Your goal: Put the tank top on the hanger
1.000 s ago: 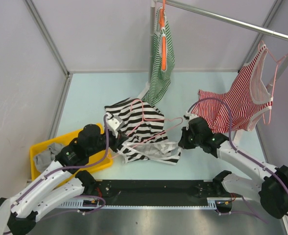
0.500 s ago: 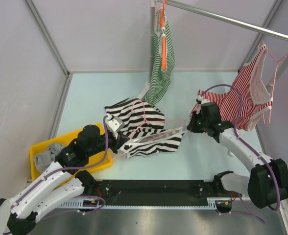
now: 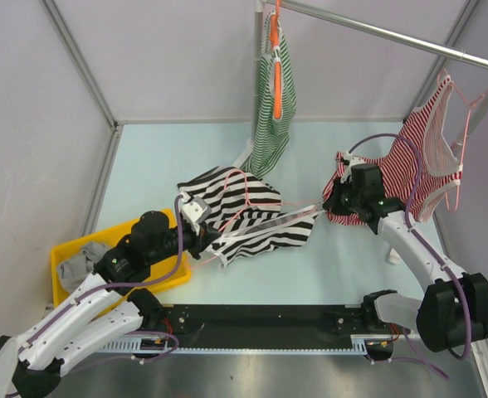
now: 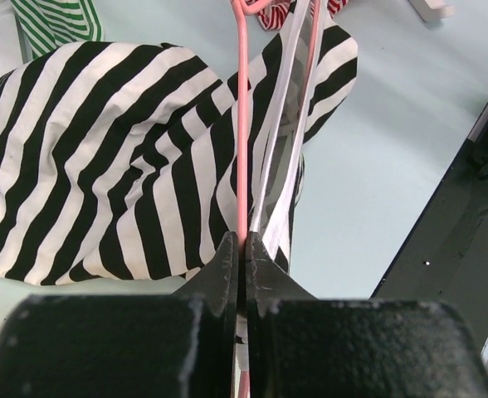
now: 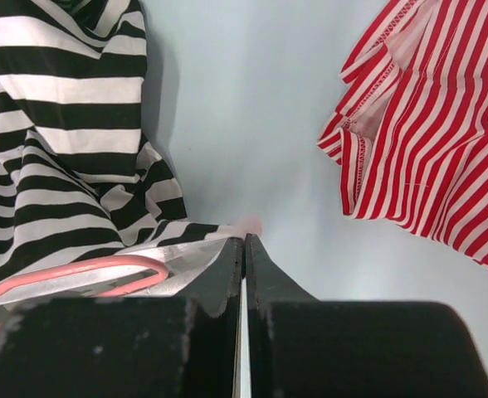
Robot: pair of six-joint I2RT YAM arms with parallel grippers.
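- Pale blue-green table (image 3: 186, 149) between grey walls; rail (image 3: 393, 37) across the upper right, with a green-and-white top (image 3: 273, 116) and a red-and-white top (image 3: 410, 166) hanging from it. Yellow bin (image 3: 61, 257) at lower left.
- tank top (image 3: 227, 195) lies bunched at the centre of the overhead view. Its pale edging is pulled into a tight band running right.
- hanger (image 4: 241, 124) lies across the tank top. The pink wire runs down the middle of the left wrist view, straight into the jaws.
- left gripper (image 4: 244, 242): jaws pinched together on the hanger wire, with striped fabric right beside the pinch.
- right gripper (image 5: 244, 242): jaws closed on the end of the tank top's pale edging, just beside the red-and-white top's hem.
- Step looks like stretching the strap opening so it can go over a hanger shoulder; not on yet.
- Risks:
  - The thin edging could slip from the right pinch if the pull gets harder.
  - The wire could twist in the left jaws, so the shoulder misses the opening.
  - The right arm could snag the red top.
  - The strap may end up beside the wire, not around it.
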